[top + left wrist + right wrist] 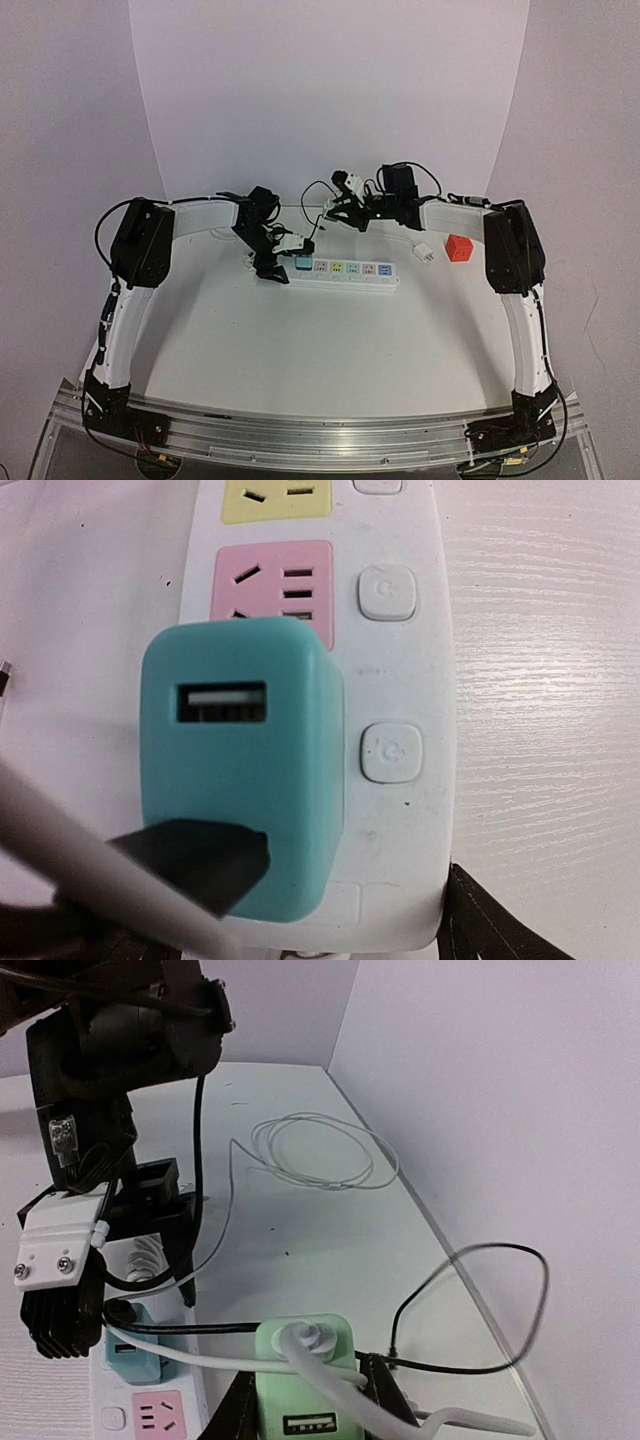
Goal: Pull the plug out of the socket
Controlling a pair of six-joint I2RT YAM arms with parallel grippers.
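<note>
The socket (pixel 350 272) lies crosswise on the white surface (pixel 300 350) between your two arms, its row of coloured outlets facing up. At its left end a teal plug (pixel 301 263) sits in the last outlet. In the left wrist view that teal plug (pixel 240 780) stands upright with its USB slot facing the camera, and the pink outlet next to it on the socket (pixel 400 660) is bare. Your left gripper (pixel 280 258) is down at that end with its jaws apart. A dark cable end overlaps the near face of the teal plug and the fingertips are at the socket's two long edges, so the socket is clamped. Whether that cable end touches the plug, you cannot tell. Your right gripper (pixel 310 1405) is raised behind the socket, and its jaws are closed on a pale green adapter (pixel 305 1375) that is off the socket. A white cable (pixel 200 1360) runs from the top of this adapter across towards the teal plug (pixel 130 1355). Further right on the surface, a red cube (pixel 459 248) sits well apart from the socket, near the right arm.
</note>
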